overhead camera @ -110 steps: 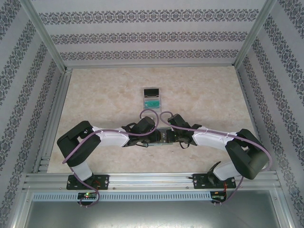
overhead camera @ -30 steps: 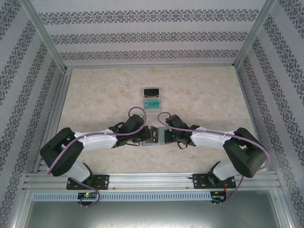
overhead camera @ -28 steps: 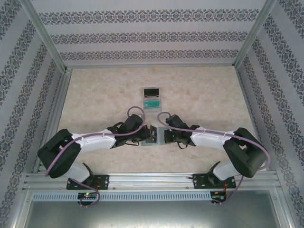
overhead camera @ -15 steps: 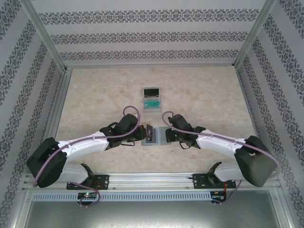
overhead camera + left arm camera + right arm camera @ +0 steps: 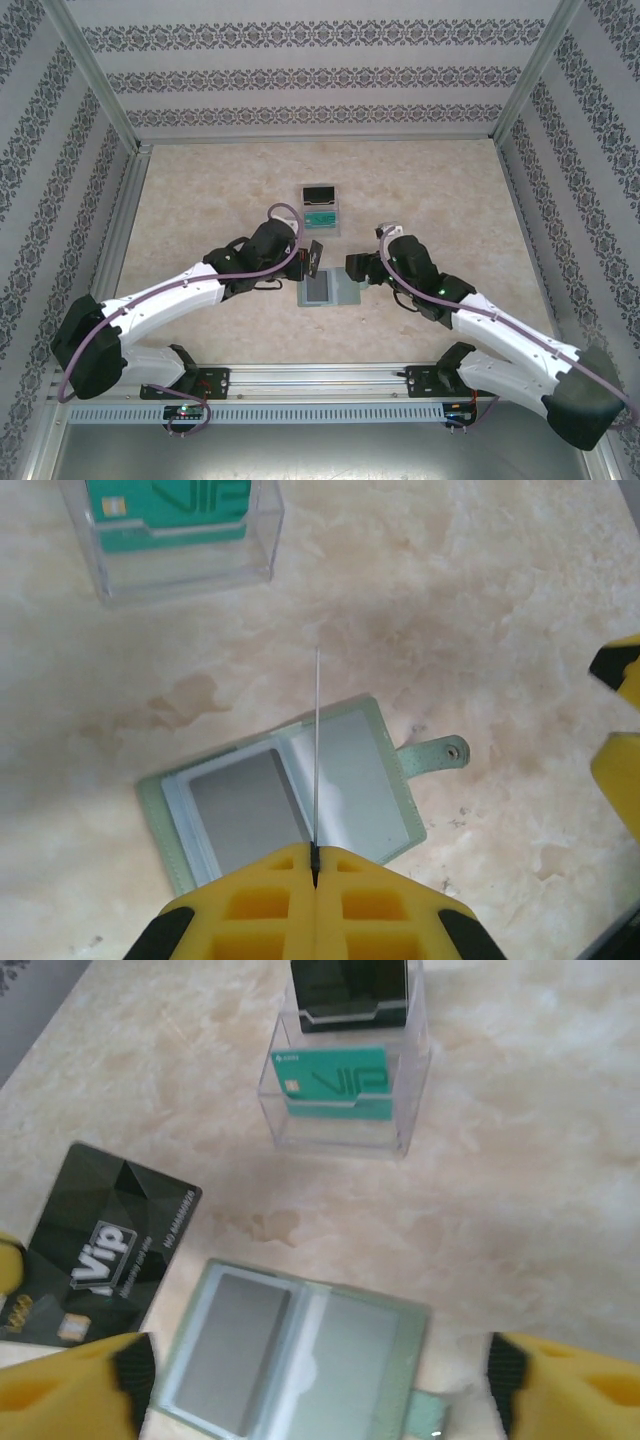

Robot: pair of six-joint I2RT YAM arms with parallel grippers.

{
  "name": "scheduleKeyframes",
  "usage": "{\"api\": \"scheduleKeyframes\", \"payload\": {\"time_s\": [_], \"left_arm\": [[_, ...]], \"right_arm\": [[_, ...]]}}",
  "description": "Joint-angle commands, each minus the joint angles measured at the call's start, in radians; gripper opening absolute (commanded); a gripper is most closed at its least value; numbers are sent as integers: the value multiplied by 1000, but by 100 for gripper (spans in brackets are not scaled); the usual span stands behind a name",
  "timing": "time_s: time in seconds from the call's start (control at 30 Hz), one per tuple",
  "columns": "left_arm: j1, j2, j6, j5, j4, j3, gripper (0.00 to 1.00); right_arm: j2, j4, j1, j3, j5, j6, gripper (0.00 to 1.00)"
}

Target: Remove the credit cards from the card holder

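The sage-green card holder [image 5: 328, 290] lies open and flat on the table, its grey inner pockets [image 5: 300, 1355] facing up and its tab [image 5: 435, 755] to the right. My left gripper [image 5: 314, 852] is shut on a black credit card [image 5: 100, 1250], held above the holder's left side; in the left wrist view the card [image 5: 316, 740] is edge-on. In the top view the left gripper [image 5: 310, 262] hangs just left of the holder. The right gripper [image 5: 352, 268] is open, just right of and above the holder, with nothing between its fingers [image 5: 70, 1390].
A clear plastic tray [image 5: 321, 208] stands just beyond the holder, with a teal card [image 5: 335, 1082] in front and a black card [image 5: 350, 985] behind. The right gripper's yellow fingers [image 5: 620, 770] show at the left wrist view's right edge. Metal frame rails edge the table.
The right gripper has opened and risen, off the card holder. The left gripper has carried the black card up and away from the holder, which now lies flat.
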Motion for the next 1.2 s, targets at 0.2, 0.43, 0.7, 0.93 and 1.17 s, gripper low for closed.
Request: {"api": "scheduleKeyframes", "payload": {"time_s": [0.2, 0.43, 0.7, 0.93, 1.17], "left_arm": [[7, 103, 262, -100, -179, 187, 0], [3, 135, 573, -120, -83, 191, 0], [8, 224, 954, -166, -109, 300, 0], [48, 333, 1202, -147, -55, 366, 0], [77, 433, 1398, -207, 104, 388, 0]], "right_arm": [[-208, 49, -36, -117, 91, -1, 98], [-329, 43, -40, -167, 135, 14, 98], [-427, 24, -43, -196, 174, 34, 98], [-450, 30, -44, -198, 172, 41, 98], [-437, 28, -46, -198, 175, 42, 98]]}}
